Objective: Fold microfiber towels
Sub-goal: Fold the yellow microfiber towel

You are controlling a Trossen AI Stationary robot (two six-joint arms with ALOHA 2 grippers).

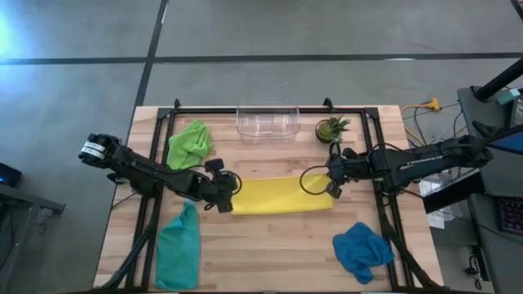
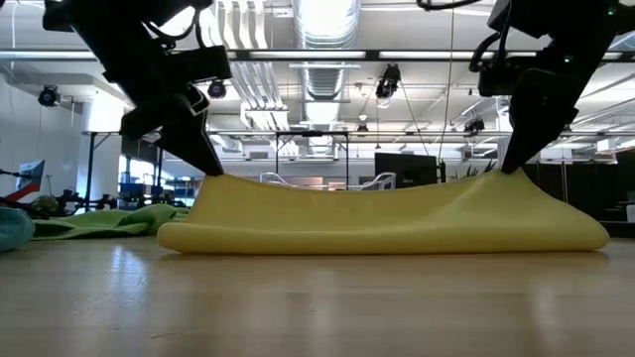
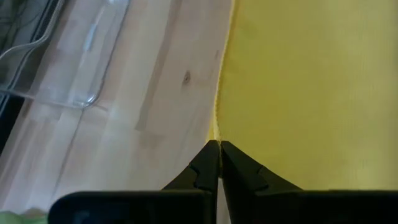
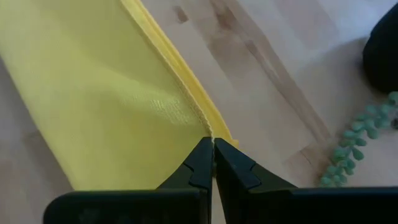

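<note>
We have both pairs of jaws pressed together on the yellow towel, each pinching one end of the same hemmed edge. The left gripper nips the hem right at its fingertips, and the cloth spreads forward and to one side from there, bare wood on the other. The right gripper does the same at the opposite end, with two yellow layers showing just ahead of its tips, so we judge the towel already doubled over once.

From table height we see the pinched edge lifted at both ends, sagging a little between them, while the rest of the towel lies on the wooden table. The towel's long axis runs straight from one pair of jaws to the other, and its folded bulk lies on the near-edge side of both grips. Neither arm is nearer; each owns one end. Any next fold, as we read it, turns on that line: bringing one end toward the other along it would halve the strip.

Farther out, the lime green towel lies bunched behind the left jaws, beside the clear plastic bin. The small potted plant stands close behind the right jaws. The teal towel and the blue towel lie crumpled well apart at the near corners, still unfolded.
</note>
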